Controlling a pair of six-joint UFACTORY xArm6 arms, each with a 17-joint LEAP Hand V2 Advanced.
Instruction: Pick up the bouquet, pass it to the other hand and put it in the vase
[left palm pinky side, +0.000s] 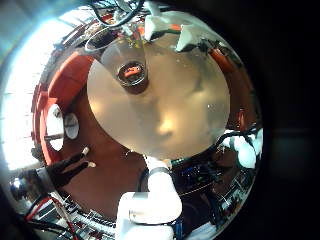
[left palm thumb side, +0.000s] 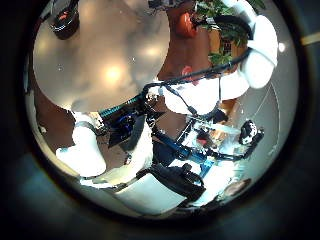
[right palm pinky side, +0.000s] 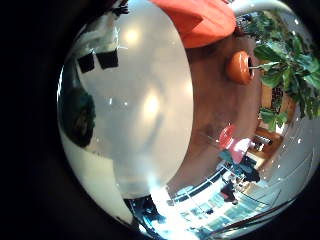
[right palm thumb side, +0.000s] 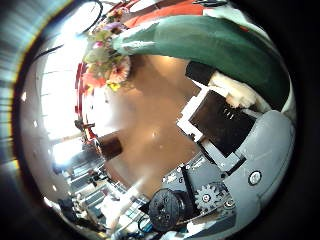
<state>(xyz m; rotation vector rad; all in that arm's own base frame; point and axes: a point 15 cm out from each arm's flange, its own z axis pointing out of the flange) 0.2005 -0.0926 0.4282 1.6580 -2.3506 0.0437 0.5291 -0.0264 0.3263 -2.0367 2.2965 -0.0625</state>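
Observation:
In the right thumb side palm view the bouquet (right palm thumb side: 195, 45) lies right across the palm, its long green wrap filling the view and its flower heads (right palm thumb side: 105, 55) out past the hand. My right hand (right palm thumb side: 225, 115) has fingers curled against the wrap and holds it up in the air over the table. The vase (left palm pinky side: 132, 73), a tall clear glass with a dark bottom, stands on the round table (left palm pinky side: 175, 120) and shows again as the vase (left palm thumb side: 65, 18) near the table's edge. My left hand (left palm thumb side: 150, 165) hangs above the table with relaxed fingers and nothing in them.
The other arm (left palm pinky side: 172, 30) reaches in beyond the vase. The right palm looks down on the round table (right palm pinky side: 140, 110). A potted plant (right palm pinky side: 245, 65) and an orange seat (right palm pinky side: 200, 20) stand on the floor beyond the table.

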